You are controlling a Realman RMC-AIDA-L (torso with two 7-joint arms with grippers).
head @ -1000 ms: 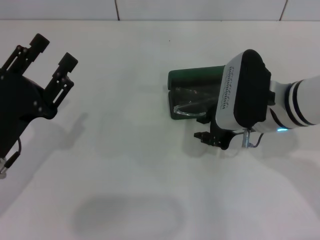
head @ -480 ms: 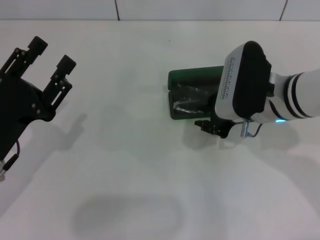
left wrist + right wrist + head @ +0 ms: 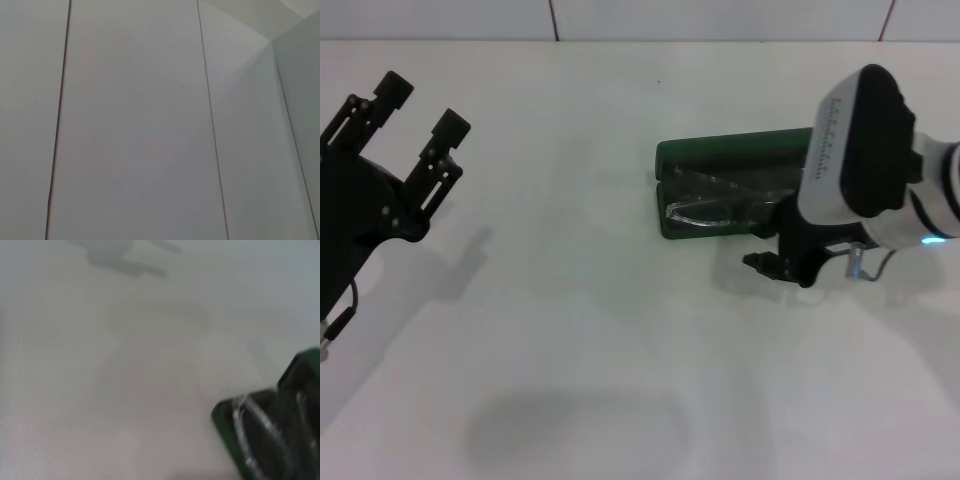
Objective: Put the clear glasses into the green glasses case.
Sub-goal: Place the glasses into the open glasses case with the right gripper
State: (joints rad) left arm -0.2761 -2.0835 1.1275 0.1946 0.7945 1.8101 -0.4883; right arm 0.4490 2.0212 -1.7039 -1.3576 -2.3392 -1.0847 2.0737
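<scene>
The green glasses case (image 3: 720, 156) lies open on the white table, right of centre. The clear glasses (image 3: 712, 206) rest inside it on the dark lining, their faint outline spanning the tray. My right gripper (image 3: 772, 266) hangs under its white wrist just off the case's near right end, apart from the glasses and mostly hidden by the wrist. The right wrist view catches one corner of the case (image 3: 226, 419) with the glasses (image 3: 256, 416) in it. My left gripper (image 3: 422, 106) is raised at the far left, open and holding nothing.
The white table (image 3: 580, 330) carries nothing else in the head view. A tiled wall edge runs along the back. The left wrist view shows only pale wall panels (image 3: 135, 125).
My right arm has drawn back to the right, away from the case, uncovering more of the case and the glasses lying in it. The left arm has stayed put.
</scene>
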